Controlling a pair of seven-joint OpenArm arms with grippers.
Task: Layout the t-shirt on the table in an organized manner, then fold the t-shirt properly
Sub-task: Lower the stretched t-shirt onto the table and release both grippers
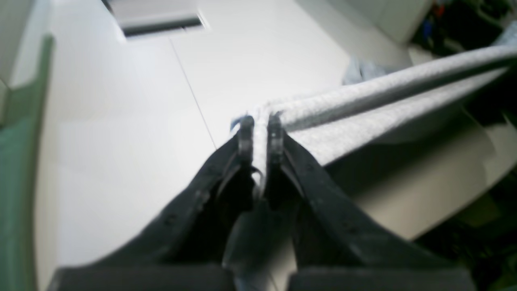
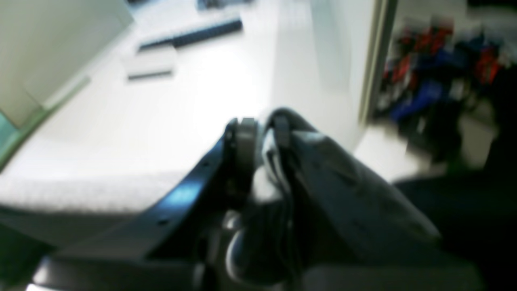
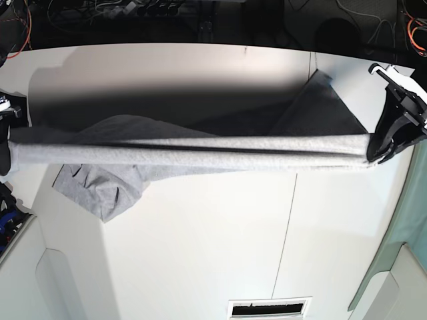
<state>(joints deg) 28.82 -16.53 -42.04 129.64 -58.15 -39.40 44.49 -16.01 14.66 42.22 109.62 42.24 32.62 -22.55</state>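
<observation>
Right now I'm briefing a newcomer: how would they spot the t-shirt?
Start at the white table. Stretched across it, from the left hand to the right hand, is the t-shirt. It is the only light grey cloth there.

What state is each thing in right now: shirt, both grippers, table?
t-shirt: stretched taut between the two grippers, lifted, lower part trailing on the table.
left gripper: shut on the t-shirt's edge.
right gripper: shut on grey cloth; blurred.
table: white, shadowed under the shirt.

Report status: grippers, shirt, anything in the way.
Left gripper and right gripper shut on t-shirt. Shirt stretched between them above table, one end trailing. Nothing in the way.
</observation>
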